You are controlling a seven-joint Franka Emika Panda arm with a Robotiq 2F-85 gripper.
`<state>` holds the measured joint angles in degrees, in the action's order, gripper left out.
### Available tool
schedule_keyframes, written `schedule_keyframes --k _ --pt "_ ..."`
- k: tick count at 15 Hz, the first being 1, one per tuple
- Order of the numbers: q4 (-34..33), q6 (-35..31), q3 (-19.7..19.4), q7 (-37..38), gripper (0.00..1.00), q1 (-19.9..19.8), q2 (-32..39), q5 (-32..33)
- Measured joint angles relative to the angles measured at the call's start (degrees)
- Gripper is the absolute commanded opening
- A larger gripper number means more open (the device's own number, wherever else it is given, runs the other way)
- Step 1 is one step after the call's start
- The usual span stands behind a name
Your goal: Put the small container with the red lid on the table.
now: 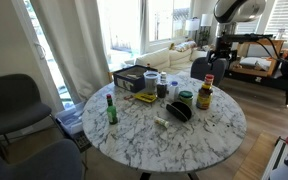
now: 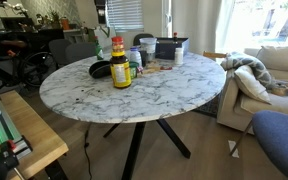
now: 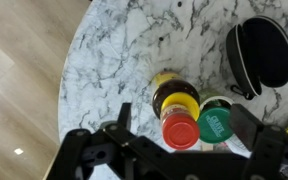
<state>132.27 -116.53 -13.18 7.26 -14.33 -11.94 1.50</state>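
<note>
In the wrist view, wooden floor fills the left side. Next comes one of the fingers (image 3: 123, 118) of the pincer (image 3: 186, 120), which is released and spread wide, grasping nothing. It hangs above the cluster and does not look to be touching anything.

Inside that span sits the yellow-lidded jar (image 3: 172, 95). Against its top is the small container with the red lid (image 3: 181, 131). In an exterior view the red lid (image 1: 208, 79) appears perched on top of the jar rather than on the counter, though the picture is too small to be certain. Just beside it to the right is a green-lidded tub (image 3: 216, 123), also within the open span. Well apart at far right lies a black round case (image 3: 261, 50).

The main risk, as I judge it, is the crowding. With red and green lids side by side between the jaws, closing could pinch both or shove the tub aside. A descent slightly off centre could nudge the perched container off, or press sideways on the tall jar and topple it. The red lid is small, so a shallow grip might slip.
</note>
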Motion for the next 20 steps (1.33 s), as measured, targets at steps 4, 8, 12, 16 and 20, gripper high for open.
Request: schedule_keyframes --k 4,8,12,16,20 --pt "0.05 -3.5 -0.68 -0.01 1.0 -0.12 2.36 -0.84" --pt "0.45 -8.01 -1.17 -0.37 1.0 -0.16 4.12 -3.06" --pt "0.81 -11.58 -1.16 -1.32 1.0 -0.08 6.35 -7.31" --pt "1.15 -13.4 -1.11 -1.75 0.69 -0.02 7.84 -8.73" --pt "1.23 -13.56 -1.1 -1.84 0.38 -0.02 8.4 -8.84"
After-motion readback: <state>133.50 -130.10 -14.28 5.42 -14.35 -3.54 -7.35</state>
